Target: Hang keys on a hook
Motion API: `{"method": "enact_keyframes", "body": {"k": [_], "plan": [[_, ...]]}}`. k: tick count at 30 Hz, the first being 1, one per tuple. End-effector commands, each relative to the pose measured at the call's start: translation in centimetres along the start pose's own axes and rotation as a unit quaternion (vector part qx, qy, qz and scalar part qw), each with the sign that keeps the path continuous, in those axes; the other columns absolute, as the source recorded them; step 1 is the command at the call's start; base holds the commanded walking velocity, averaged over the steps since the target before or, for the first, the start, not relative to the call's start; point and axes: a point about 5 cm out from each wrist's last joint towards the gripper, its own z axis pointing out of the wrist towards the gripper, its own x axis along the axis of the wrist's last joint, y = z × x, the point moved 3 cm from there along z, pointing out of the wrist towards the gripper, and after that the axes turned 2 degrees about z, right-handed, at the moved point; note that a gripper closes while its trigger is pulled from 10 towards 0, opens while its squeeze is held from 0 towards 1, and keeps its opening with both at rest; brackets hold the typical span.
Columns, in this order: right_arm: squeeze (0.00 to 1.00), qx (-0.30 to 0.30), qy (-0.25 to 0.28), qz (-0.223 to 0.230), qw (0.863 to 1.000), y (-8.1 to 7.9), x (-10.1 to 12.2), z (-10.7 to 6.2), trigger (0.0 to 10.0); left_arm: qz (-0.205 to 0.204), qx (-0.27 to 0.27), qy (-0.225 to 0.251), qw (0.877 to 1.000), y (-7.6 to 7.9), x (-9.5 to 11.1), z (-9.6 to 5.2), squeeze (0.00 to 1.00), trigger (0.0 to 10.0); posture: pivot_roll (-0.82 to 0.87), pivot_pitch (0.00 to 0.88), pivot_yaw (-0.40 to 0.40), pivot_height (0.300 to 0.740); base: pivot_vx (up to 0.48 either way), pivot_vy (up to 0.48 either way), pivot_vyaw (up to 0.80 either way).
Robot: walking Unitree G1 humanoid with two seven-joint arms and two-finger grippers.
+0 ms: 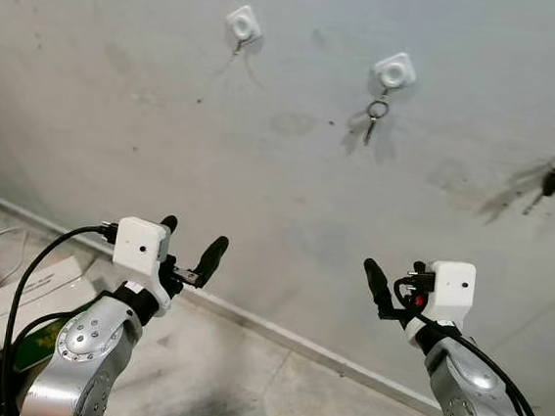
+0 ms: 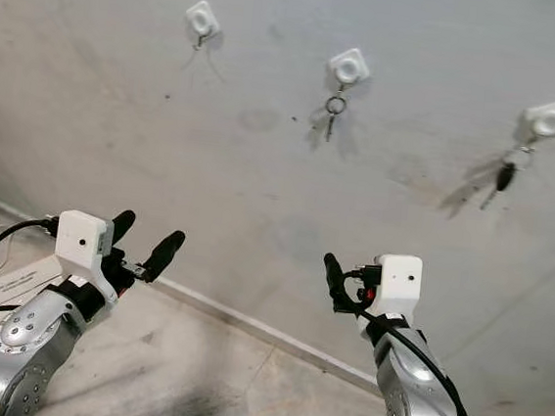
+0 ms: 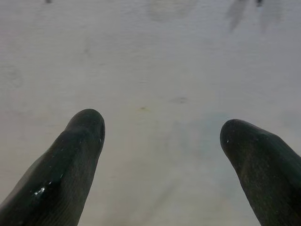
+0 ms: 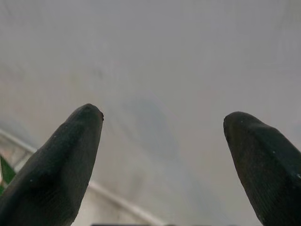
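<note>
Nearest, the left gripper (image 1: 192, 238) at 8 o'clock and the right gripper (image 2: 333, 270) at 5 o'clock are hovering before the grey wall (image 1: 291, 170), fingers spread wide and gripping nothing. Farther up, three white hooks are sitting on the wall: an empty hook (image 1: 243, 24) at 11 o'clock, a middle hook (image 1: 395, 73) carrying a small key (image 1: 374, 117), and a right hook (image 2: 549, 118) at 2 o'clock where the keys (image 2: 504, 174) are hanging.

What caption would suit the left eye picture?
Both grippers, left and right, open below three wall hooks; middle hook holds keys.

3 hooks (image 1: 395, 73), 2 key sets (image 1: 375, 113)
</note>
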Motion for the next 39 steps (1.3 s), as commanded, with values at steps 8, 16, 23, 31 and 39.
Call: {"method": "enact_keyframes", "body": {"k": [8, 16, 23, 31, 39], "plan": [[0.00, -0.007, 0.019, -0.027, 0.999, -0.1, 1.5, -0.6, 10.0, 0.000, 0.001, -0.001, 1.000, -0.1, 0.1, 0.0, 0.00, 10.0, 0.03, 0.039, -0.007, 0.740, -0.065, 0.122, 0.00], [0.00, -0.013, -0.004, -0.048, 0.999, 0.1, 1.2, -0.7, 10.0, 0.001, -0.001, -0.001, 1.000, -0.1, 0.2, 0.2, 0.00, 10.0, 0.03, 0.039, -0.007, 0.740, -0.258, 0.402, 0.00], [0.00, -0.001, -0.013, -0.073, 0.997, -0.9, 0.9, -0.6, 10.0, 0.001, -0.006, -0.002, 1.000, 0.0, 0.2, 0.3, 0.00, 10.0, 0.02, 0.041, -0.004, 0.740, -0.255, 0.409, 0.00], [0.00, -0.006, -0.011, -0.063, 0.998, -0.2, 1.4, -0.6, 10.0, 0.000, -0.009, -0.004, 1.000, 0.1, 0.1, 0.4, 0.00, 10.0, 0.01, 0.044, -0.001, 0.740, -0.254, 0.411, 0.00], [0.00, -0.010, -0.004, -0.064, 0.998, -0.1, 1.8, -0.5, 10.0, 0.002, -0.013, -0.006, 1.000, 0.2, 0.1, 0.5, 0.00, 10.0, 0.01, 0.043, 0.000, 0.740, -0.184, 0.417, 0.00]]}}
